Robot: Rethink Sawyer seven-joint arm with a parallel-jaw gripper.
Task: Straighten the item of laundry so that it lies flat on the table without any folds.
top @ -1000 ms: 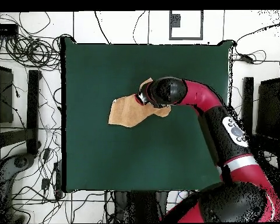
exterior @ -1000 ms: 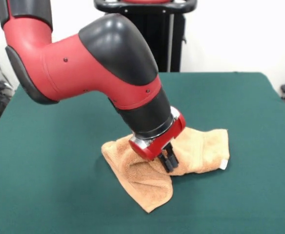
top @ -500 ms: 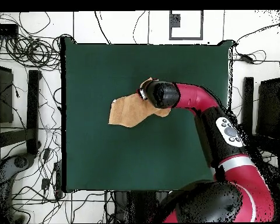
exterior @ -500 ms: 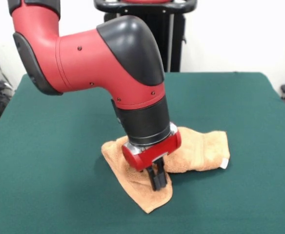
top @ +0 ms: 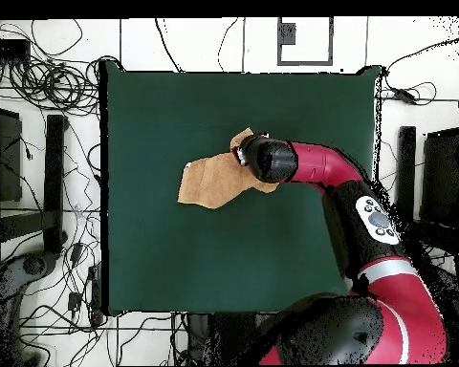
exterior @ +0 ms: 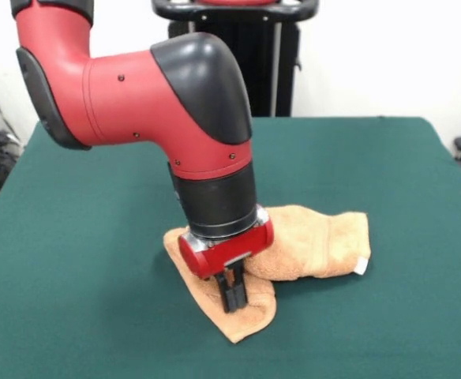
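A: Where was the towel [exterior: 317, 241]?

B: Mid-desk [exterior: 96, 316], still folded over itself. My end effector [exterior: 234, 295] stood on its near folded corner, fingers together, seemingly pressing on cloth.

A: The step?

B: Sweeping closed fingers across the cloth. Next, I judged, I'd draw that fold outward.

Tangled black cables [top: 42, 81] on white floor tiles [top: 205, 43] beside table.

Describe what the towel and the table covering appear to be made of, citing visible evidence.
Towel: orange-tan terry cloth, apparently; fuzzy matte pile, soft rounded folds.
Table: covered in dark green felt-like cloth; flat, matte, no shine. What lies beneath is hidden.
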